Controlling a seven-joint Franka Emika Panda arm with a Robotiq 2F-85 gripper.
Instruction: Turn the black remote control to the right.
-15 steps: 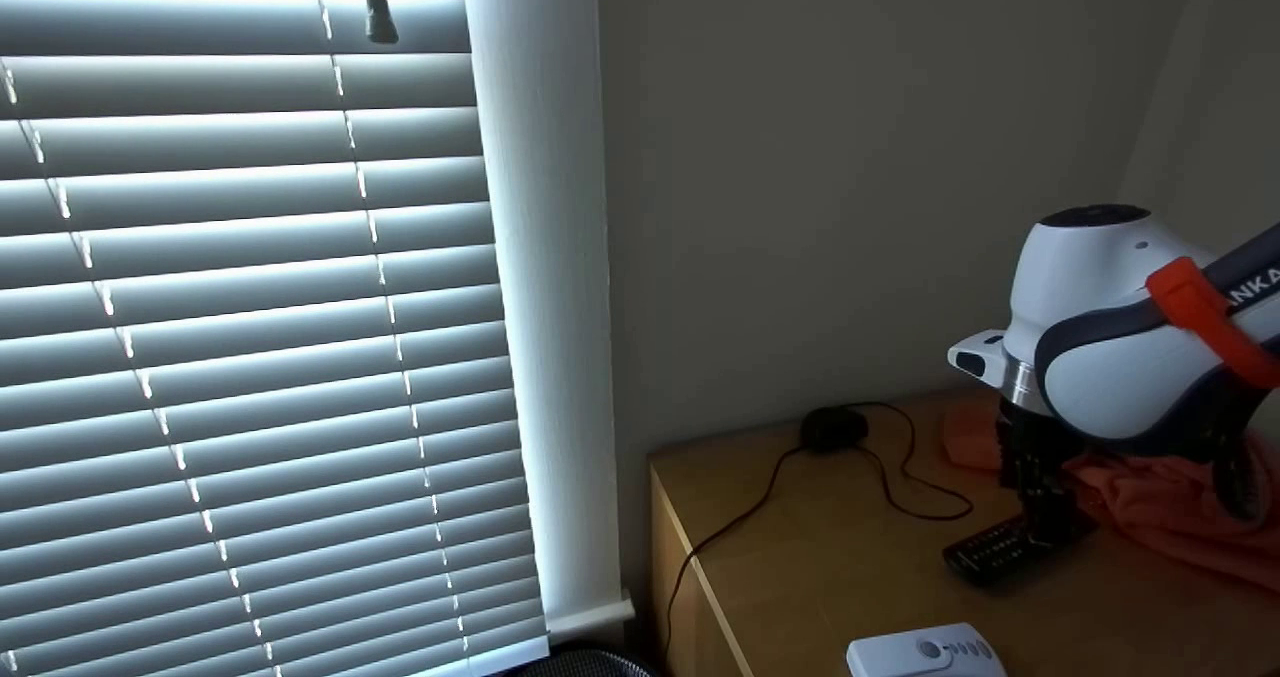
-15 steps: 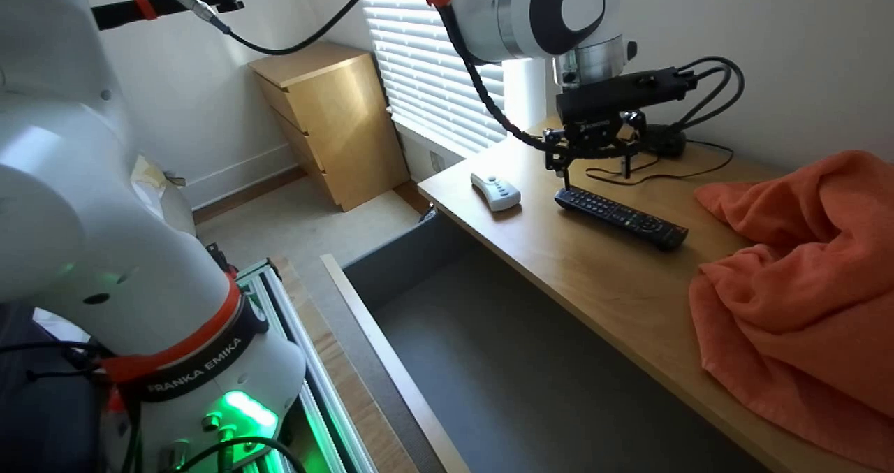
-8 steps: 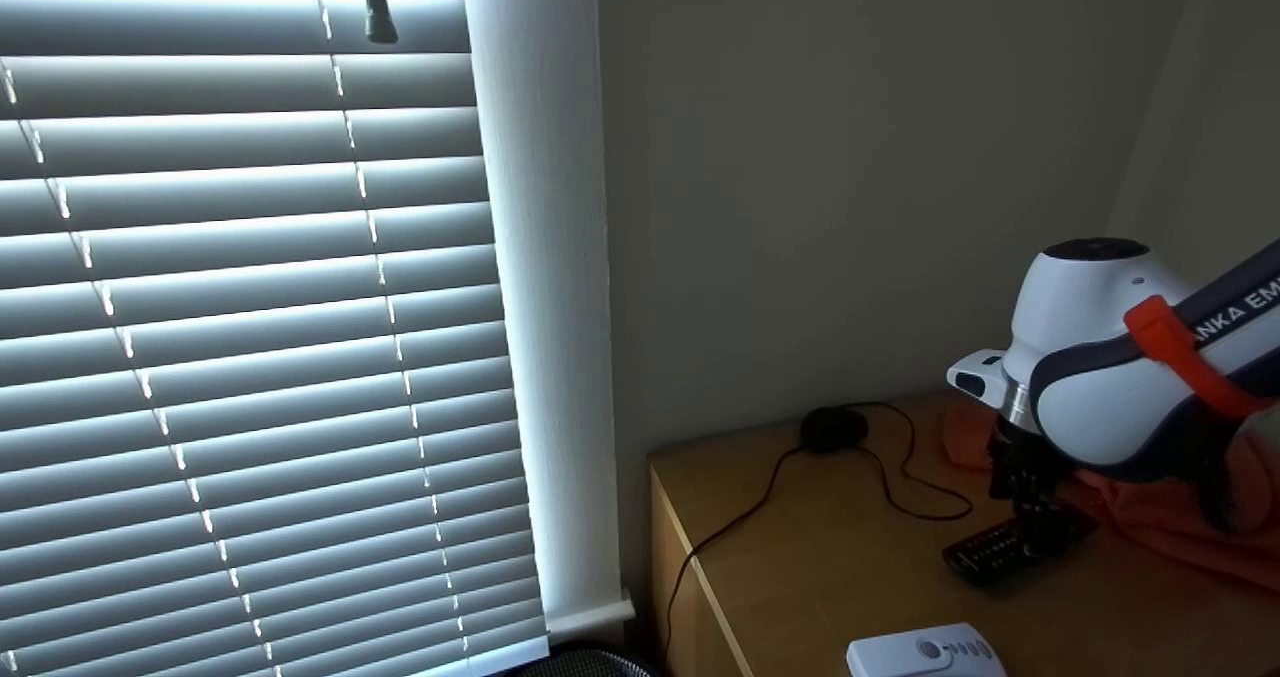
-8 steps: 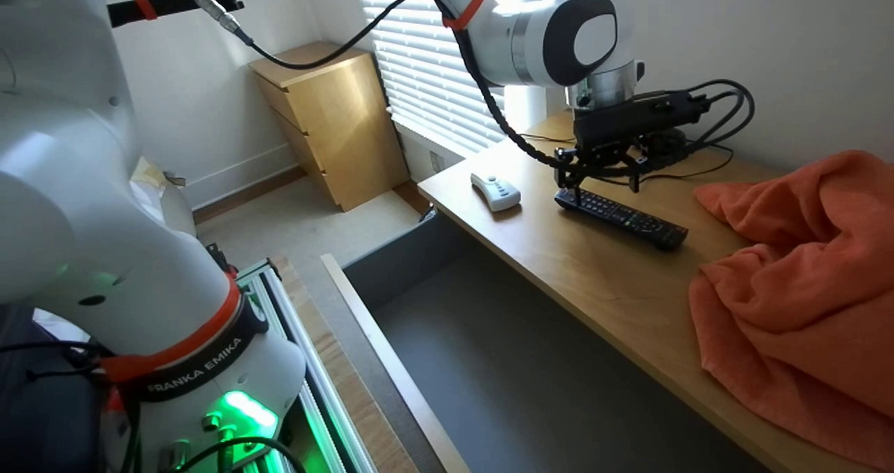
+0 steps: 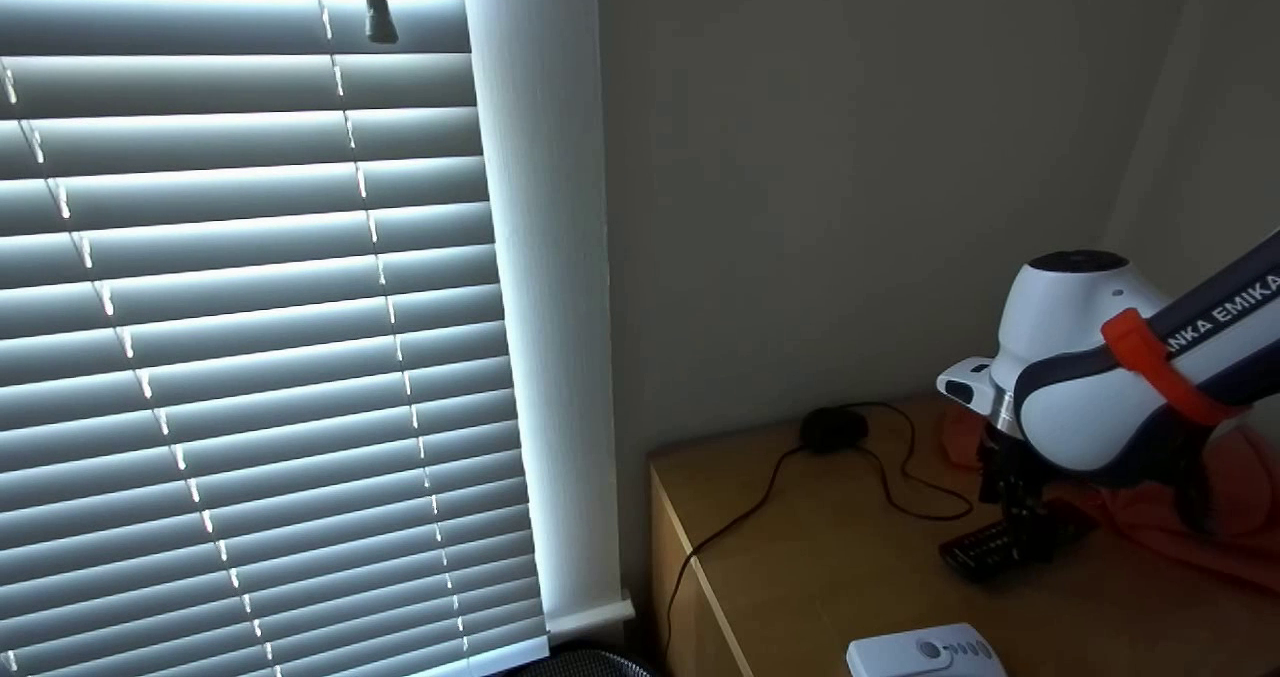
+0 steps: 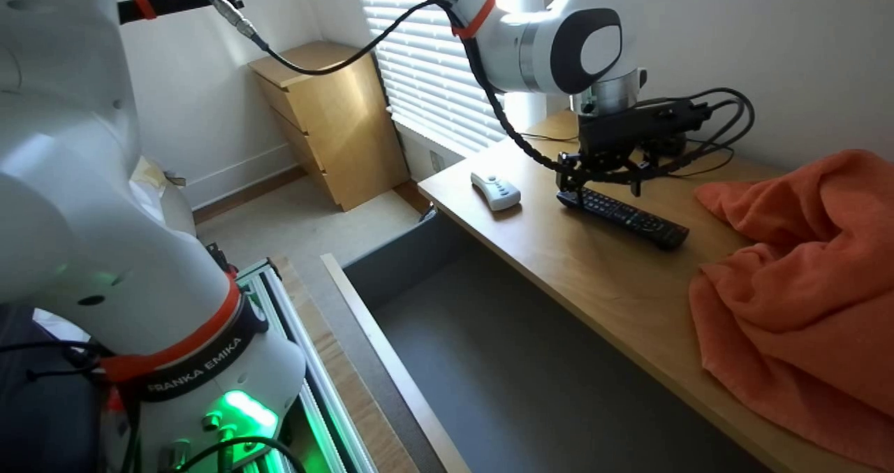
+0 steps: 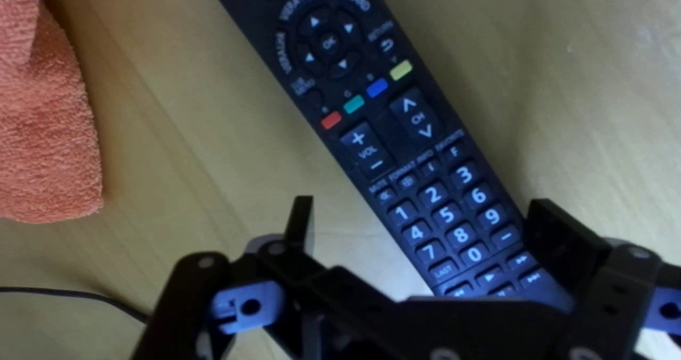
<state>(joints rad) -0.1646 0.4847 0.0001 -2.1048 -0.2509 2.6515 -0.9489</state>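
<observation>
The black remote control (image 7: 372,105) lies flat on the wooden surface, slanting from upper left to lower right in the wrist view. It also shows in both exterior views (image 6: 632,219) (image 5: 978,553). My gripper (image 7: 423,209) is open, with its fingers down astride the remote's number-key end. The right finger (image 7: 564,237) overlaps the remote's right edge in the wrist view and seems to touch it. The left finger (image 7: 300,222) stands apart, with a gap of bare wood between it and the remote. The gripper hides the remote's lower end.
An orange cloth (image 6: 803,270) lies beside the remote. A white controller-like object (image 6: 496,191) is near the front edge. A small round black object (image 5: 833,429) with a thin cable is near the wall. An open grey drawer (image 6: 489,347) is below the front edge.
My gripper has come down to the remote, mostly in the first half second. Since then it has shifted slightly sideways, and the remote has shifted very slightly too. The jaws stay open.
</observation>
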